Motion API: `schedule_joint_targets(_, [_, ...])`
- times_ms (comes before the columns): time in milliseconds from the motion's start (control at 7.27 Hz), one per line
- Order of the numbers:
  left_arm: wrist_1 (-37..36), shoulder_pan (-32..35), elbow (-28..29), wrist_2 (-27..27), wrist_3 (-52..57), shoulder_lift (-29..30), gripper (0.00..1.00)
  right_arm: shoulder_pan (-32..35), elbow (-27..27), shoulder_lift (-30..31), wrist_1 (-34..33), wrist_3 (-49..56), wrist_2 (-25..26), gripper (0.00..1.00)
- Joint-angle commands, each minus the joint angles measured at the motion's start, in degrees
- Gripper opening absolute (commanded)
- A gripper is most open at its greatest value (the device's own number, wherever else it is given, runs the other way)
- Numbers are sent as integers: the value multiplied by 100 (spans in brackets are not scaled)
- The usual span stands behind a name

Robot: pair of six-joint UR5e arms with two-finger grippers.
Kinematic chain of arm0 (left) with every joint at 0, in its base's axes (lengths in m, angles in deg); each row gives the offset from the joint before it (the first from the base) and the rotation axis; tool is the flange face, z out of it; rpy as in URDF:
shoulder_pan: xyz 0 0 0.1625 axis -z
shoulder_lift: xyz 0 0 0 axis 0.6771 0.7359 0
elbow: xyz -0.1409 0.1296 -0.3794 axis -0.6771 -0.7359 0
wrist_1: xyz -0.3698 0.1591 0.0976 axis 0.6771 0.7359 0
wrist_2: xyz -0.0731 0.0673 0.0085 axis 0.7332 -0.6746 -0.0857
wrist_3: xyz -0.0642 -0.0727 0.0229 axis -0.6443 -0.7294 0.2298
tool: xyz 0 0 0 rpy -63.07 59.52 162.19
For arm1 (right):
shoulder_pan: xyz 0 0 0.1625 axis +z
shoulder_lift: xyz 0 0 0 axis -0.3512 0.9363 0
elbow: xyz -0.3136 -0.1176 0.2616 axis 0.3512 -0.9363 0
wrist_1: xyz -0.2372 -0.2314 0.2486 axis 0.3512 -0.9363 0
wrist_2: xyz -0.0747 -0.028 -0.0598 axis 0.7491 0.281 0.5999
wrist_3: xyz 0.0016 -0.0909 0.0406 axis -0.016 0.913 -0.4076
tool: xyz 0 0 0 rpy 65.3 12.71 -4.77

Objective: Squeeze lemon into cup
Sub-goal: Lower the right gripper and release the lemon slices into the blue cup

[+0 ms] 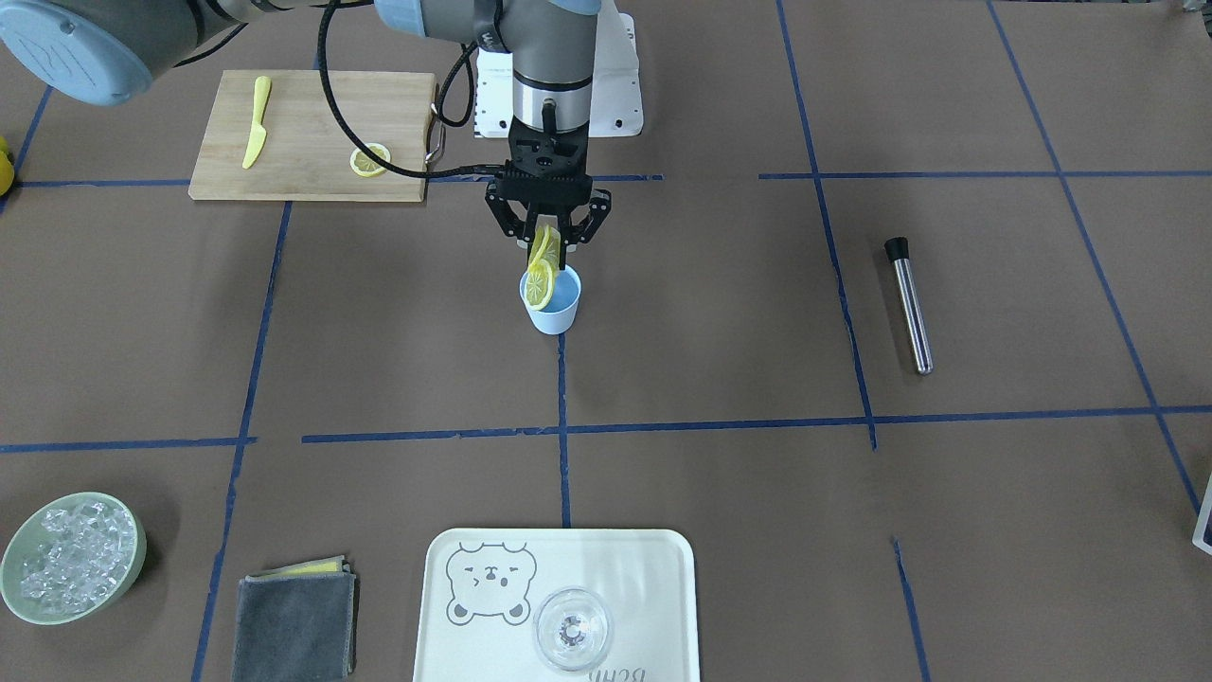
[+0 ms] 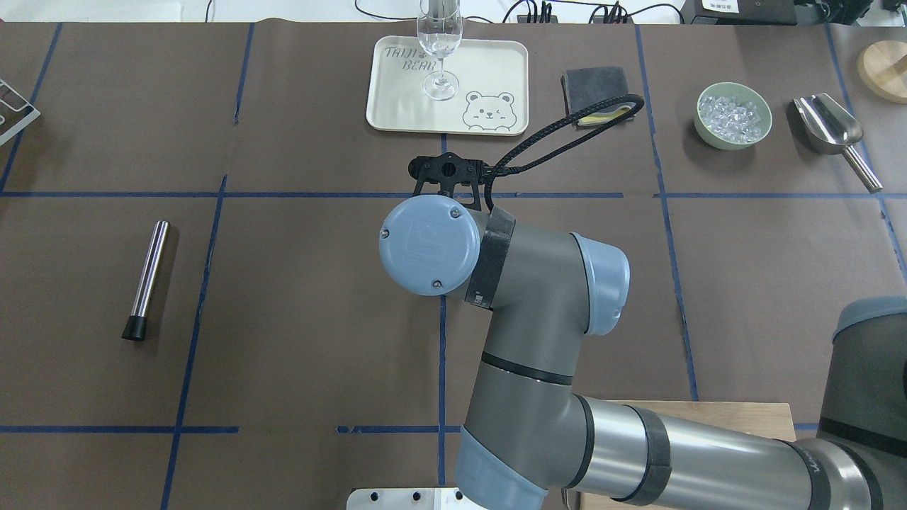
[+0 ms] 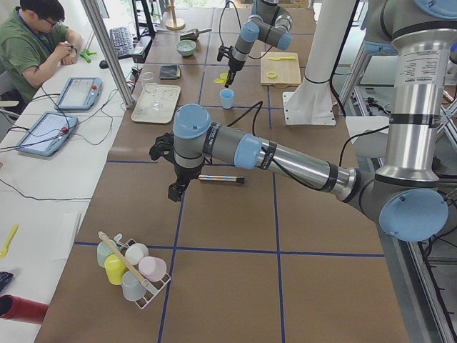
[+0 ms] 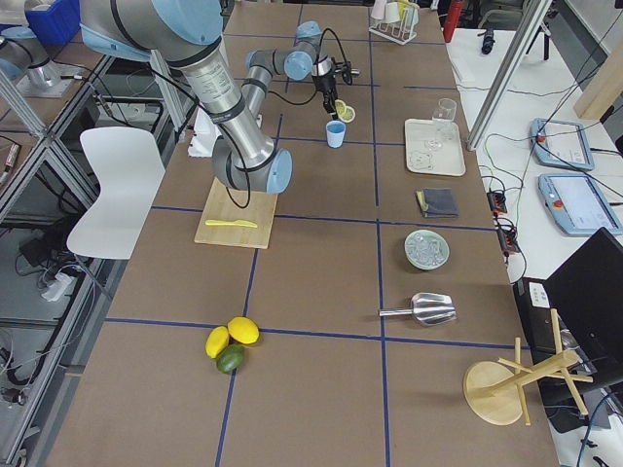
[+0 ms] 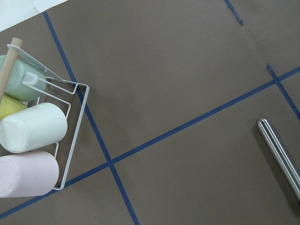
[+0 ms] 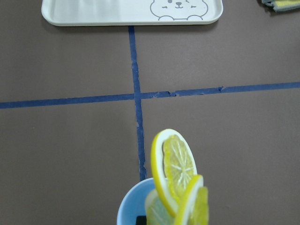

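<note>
My right gripper (image 1: 547,242) points down, shut on yellow lemon slices (image 1: 543,251) right above the small light-blue cup (image 1: 552,305) near the table's middle. The lowest slice hangs over the cup's rim. In the right wrist view the slices (image 6: 176,168) sit over the cup's mouth (image 6: 131,208). The arm hides the cup in the overhead view. My left gripper (image 3: 175,191) hangs above the table by a steel rod; it is open.
A wooden cutting board (image 1: 312,114) with a yellow knife (image 1: 256,121) and a lemon slice (image 1: 369,159) lies behind the cup. The steel rod (image 1: 909,303), a bear tray (image 1: 644,587) with a clear glass (image 1: 573,630), an ice bowl (image 1: 140,554), a grey cloth (image 1: 295,620) and a cup rack (image 5: 70,140) are around.
</note>
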Motion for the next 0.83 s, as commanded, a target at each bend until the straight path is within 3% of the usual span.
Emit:
schedule_joint_targets(0, [0, 0, 5, 0, 0, 4, 100, 4, -467, 33, 473, 10, -4, 40])
schedule_joint_targets(688, [0, 0, 14, 9, 0, 4, 100, -110, -390, 24, 459, -69, -57, 41])
